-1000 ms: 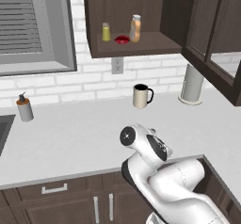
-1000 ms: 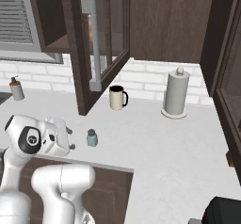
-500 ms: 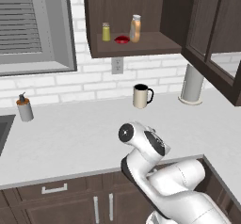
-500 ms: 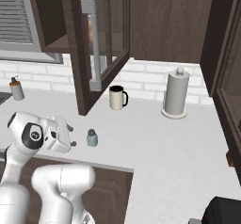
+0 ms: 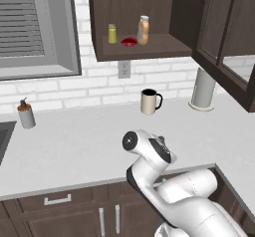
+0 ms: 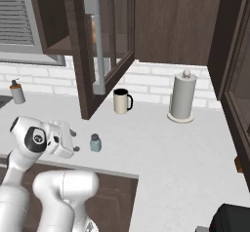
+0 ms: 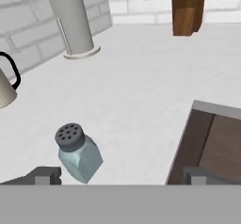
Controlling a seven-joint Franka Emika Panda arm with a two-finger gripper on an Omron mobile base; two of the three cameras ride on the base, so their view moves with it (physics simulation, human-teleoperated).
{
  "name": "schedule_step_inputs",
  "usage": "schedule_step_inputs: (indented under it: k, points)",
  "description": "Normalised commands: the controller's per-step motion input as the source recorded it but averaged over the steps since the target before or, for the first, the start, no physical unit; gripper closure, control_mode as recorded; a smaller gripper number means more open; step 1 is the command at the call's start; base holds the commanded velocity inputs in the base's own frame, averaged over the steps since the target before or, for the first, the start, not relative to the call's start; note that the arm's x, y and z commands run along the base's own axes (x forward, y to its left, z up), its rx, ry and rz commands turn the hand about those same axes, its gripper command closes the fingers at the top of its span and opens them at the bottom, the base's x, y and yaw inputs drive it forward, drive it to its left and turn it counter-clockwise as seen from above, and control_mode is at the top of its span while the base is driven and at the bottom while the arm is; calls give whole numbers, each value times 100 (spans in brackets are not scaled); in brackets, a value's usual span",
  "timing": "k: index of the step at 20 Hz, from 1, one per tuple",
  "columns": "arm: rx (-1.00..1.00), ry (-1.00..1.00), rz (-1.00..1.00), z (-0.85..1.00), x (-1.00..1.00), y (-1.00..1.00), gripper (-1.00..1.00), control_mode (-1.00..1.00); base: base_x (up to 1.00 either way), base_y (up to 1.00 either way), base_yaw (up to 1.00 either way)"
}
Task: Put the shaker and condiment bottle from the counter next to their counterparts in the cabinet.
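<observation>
1. Shaker (image 7: 80, 157): pale blue-grey body, dark grey cap with a pattern of small holes.
2. Condiment bottle (image 5: 143, 31): orange, pale grey-white cap.
3. Counterparts: yellow-green shaker (image 5: 112, 34); bright red item (image 5: 129, 42).
4. Cabinet (image 5: 149, 49): dark brown wood.
5. Bench (image 6: 161, 143): light grey-white.
6. Mug (image 6: 120, 101): cream, black handle.
7. Wall (image 5: 74, 89): white brick pattern.

Blue-grey shaker (image 6: 95, 143) stands upright on the counter (image 6: 185, 148); orange condiment bottle (image 5: 143, 30) stands in the cabinet (image 5: 149, 47).

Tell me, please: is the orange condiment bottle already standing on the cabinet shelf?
Yes, the condiment bottle stands upright on the cabinet shelf, right of the red item.
</observation>
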Motion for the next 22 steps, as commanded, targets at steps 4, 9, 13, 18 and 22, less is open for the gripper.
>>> schedule_step_inputs:
  k: [4, 9, 13, 18, 22]
  points:
    - [-1, 0, 0, -18, 17, 0, -100, -100, 0, 0, 0]
    - [0, 0, 0, -15, 18, -4, -100, -100, 0, 0, 0]
    - [0, 0, 0, -15, 23, -9, -100, -100, 0, 0, 0]
    - [0, 0, 0, -18, 25, -11, -100, -100, 0, 0, 0]
    - [0, 0, 0, -23, 27, -9, -100, -100, 0, 0, 0]
